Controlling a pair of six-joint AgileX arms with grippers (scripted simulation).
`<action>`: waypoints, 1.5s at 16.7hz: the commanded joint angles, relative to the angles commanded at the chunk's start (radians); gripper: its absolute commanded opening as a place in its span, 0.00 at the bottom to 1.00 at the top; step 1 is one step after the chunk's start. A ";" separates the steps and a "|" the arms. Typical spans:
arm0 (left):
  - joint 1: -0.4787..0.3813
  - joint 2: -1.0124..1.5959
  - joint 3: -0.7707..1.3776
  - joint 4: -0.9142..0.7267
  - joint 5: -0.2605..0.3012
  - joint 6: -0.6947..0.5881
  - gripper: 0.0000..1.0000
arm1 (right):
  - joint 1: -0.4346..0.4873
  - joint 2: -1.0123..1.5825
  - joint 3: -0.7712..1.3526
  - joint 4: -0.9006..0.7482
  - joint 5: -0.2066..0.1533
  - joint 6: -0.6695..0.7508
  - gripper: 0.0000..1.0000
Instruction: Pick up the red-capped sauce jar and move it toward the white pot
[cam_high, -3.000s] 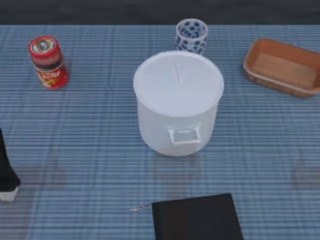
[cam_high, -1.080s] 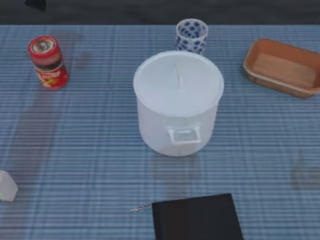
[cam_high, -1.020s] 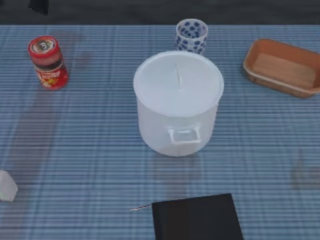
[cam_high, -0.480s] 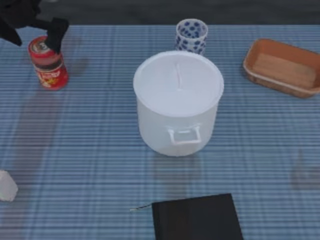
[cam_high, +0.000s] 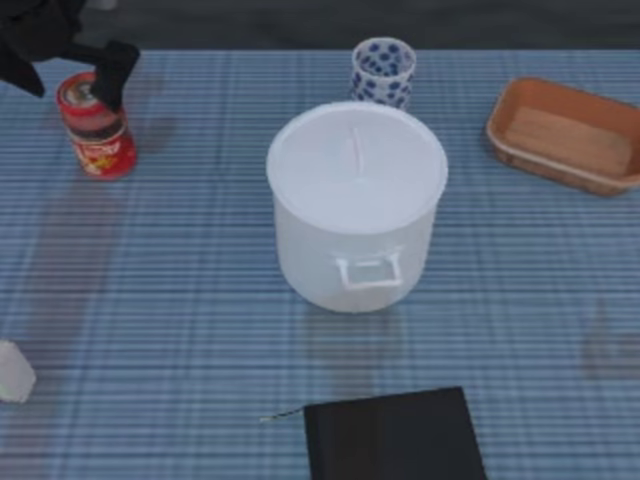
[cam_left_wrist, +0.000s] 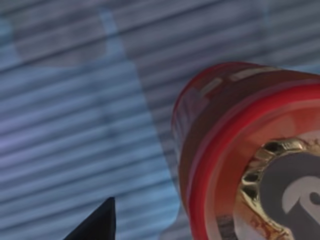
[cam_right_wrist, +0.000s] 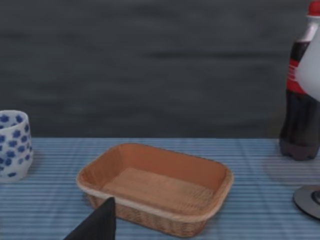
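Note:
The red-capped sauce jar (cam_high: 100, 135) stands upright at the table's far left, well apart from the white pot (cam_high: 357, 205) in the middle. My left gripper (cam_high: 70, 75) is open over the jar's cap, with one dark finger on each side of it and not closed on it. In the left wrist view the jar's cap and side (cam_left_wrist: 225, 150) fill the picture close up, with one fingertip (cam_left_wrist: 97, 225) beside it. My right gripper is outside the top view; its wrist view shows one fingertip (cam_right_wrist: 97, 225) with nothing held.
A white cup with blue dots (cam_high: 382, 70) stands behind the pot. A wicker basket (cam_high: 565, 135) sits at the far right. A black book (cam_high: 393, 435) lies at the front edge, and a small white object (cam_high: 12, 372) at the left edge. A cola bottle (cam_right_wrist: 300, 100) stands beyond the basket.
My left gripper has come in from the far left corner and now straddles the jar's cap. The jar and pot have not moved.

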 joint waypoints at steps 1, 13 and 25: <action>0.001 -0.003 -0.014 0.013 -0.001 -0.002 1.00 | 0.000 0.000 0.000 0.000 0.000 0.000 1.00; 0.000 -0.033 -0.255 0.222 -0.002 -0.004 0.92 | 0.000 0.000 0.000 0.000 0.000 0.000 1.00; 0.000 -0.033 -0.255 0.222 -0.002 -0.004 0.02 | 0.000 0.000 0.000 0.000 0.000 0.000 1.00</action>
